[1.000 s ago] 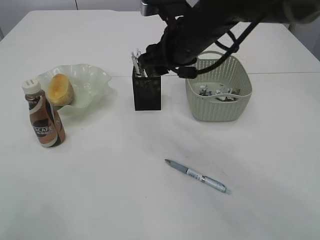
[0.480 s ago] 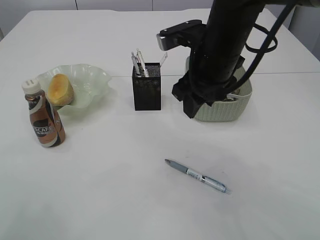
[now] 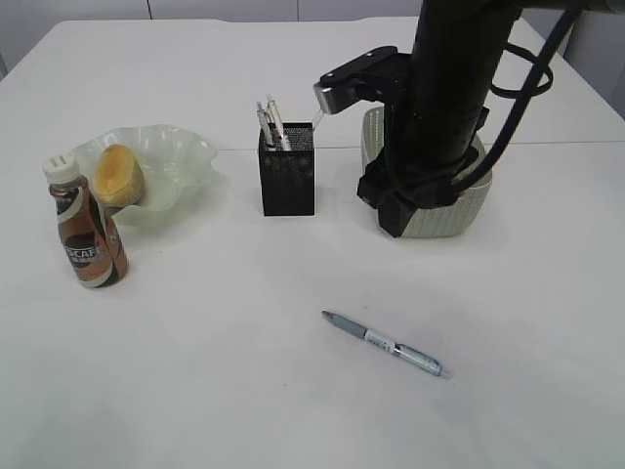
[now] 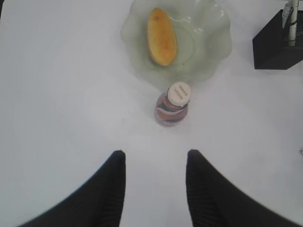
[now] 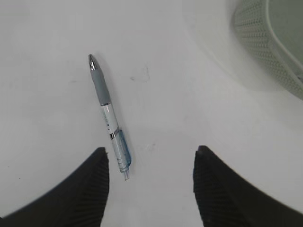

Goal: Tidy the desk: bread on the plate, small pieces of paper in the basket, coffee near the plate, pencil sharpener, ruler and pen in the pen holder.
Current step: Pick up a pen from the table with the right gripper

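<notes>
A grey and blue pen (image 3: 386,344) lies on the white table; it also shows in the right wrist view (image 5: 109,117). My right gripper (image 5: 150,151) is open and empty above the table, the pen near its left finger. In the exterior view the right arm (image 3: 430,117) hangs in front of the basket (image 3: 444,217). The black mesh pen holder (image 3: 288,181) holds pens and a ruler. The bread (image 3: 117,174) lies on the pale green plate (image 3: 186,156), with the coffee bottle (image 3: 86,230) beside it. My left gripper (image 4: 155,153) is open and empty, short of the bottle (image 4: 173,105).
The basket's corner shows at the top right of the right wrist view (image 5: 265,38). The pen holder's corner sits at the top right of the left wrist view (image 4: 277,45). The left arm is out of the exterior view.
My right arm has swung away from the pen holder, moving right and down in front of the basket, and now points down at the table near the pen.
</notes>
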